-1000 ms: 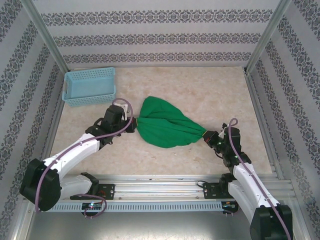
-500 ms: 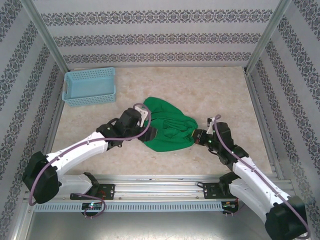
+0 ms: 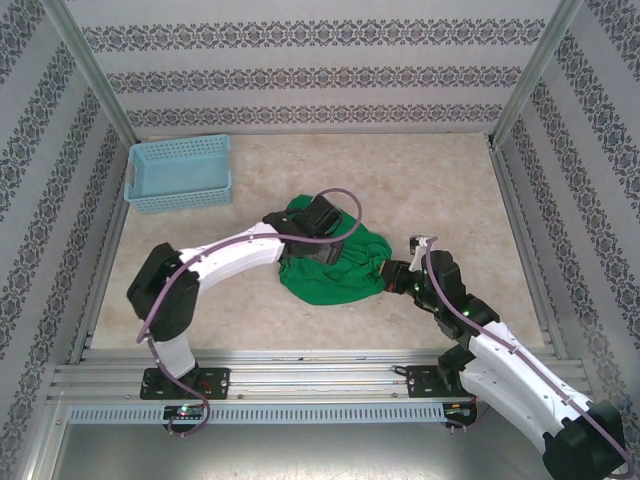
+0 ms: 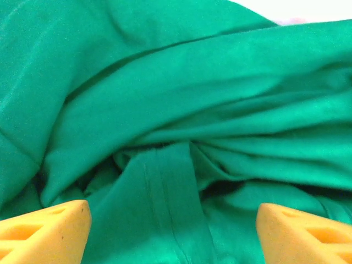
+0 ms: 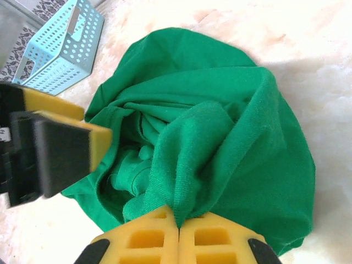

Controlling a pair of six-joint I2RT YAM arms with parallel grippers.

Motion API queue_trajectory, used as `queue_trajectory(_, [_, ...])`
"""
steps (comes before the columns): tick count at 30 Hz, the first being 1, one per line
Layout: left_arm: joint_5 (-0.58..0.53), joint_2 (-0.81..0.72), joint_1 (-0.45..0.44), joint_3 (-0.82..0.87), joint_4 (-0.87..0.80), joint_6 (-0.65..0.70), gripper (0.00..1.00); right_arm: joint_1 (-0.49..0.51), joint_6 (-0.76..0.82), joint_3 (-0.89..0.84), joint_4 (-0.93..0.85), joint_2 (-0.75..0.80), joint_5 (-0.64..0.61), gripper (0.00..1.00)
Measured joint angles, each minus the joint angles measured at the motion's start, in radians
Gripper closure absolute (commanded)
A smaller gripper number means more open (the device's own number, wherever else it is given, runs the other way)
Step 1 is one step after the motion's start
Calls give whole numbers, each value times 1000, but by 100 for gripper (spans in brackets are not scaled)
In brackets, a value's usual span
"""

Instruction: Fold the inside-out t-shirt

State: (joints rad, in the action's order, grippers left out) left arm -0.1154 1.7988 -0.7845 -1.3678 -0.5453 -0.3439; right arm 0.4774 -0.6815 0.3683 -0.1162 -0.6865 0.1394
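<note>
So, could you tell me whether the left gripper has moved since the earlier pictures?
Yes. The left gripper has swung right, farther from the blue basket, from the left edge of the t-shirt to over its middle.

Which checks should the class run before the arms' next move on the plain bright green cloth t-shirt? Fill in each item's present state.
1. Right gripper pinching an edge of the bright green cloth t-shirt: ok.
2. Left gripper open above the shirt, holding nothing: ok.
3. Shirt lying flat: not ok, bunched in folds.
4. Light blue plastic mesh basket apart from the shirt: ok.
5. Shirt right side out: cannot tell.
</note>
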Motion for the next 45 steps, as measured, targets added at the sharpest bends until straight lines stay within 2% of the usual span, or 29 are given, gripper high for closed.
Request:
queue_trajectory(4, [-60, 92, 0, -90, -44, 0, 32, 5, 8, 0, -7, 15, -12, 100])
queue_trajectory(10, [-147, 174, 0, -163, -110, 11, 53, 5, 20, 0, -36, 39, -52, 100])
queue_trajectory(13, [-164, 177, 0, -163, -137, 23, 68, 5, 28, 2, -58, 36, -84, 100])
queue_trajectory(18, [-176, 174, 1, -162, -151, 37, 99, 4, 34, 27, -91, -10, -121, 100])
queue_trajectory(22, [-170, 85, 1, -91, -134, 37, 100, -29, 35, 73, -104, -70, -124, 100])
queue_trajectory(24, [-153, -40, 1, -8, -85, 37, 100, -82, 38, 97, -101, -103, -100, 100])
queue_trajectory(28, [-112, -388, 1, 154, 58, 26, 100, -201, 38, 129, -81, -180, -26, 100])
queue_trajectory(30, [-82, -497, 1, 180, 123, 19, 100, -217, 41, 142, -74, -220, 0, 94])
queue_trajectory(31, [-67, -520, 1, 182, 147, 16, 100, -217, 44, 151, -74, -241, 14, 86])
queue_trajectory(34, [-41, -509, 1, 190, 209, 3, 100, -211, 60, 169, -81, -268, 34, 60])
queue_trajectory(37, [-11, -435, 1, 244, 241, -11, 100, -195, 70, 181, -125, -241, 8, 48])
queue_trajectory(41, [19, -391, 1, 299, 239, -31, 100, -100, 76, 204, -202, -142, -51, 44])
queue_trajectory(45, [34, -395, 1, 302, 252, -40, 100, 29, 19, 208, -193, -104, -80, 43])
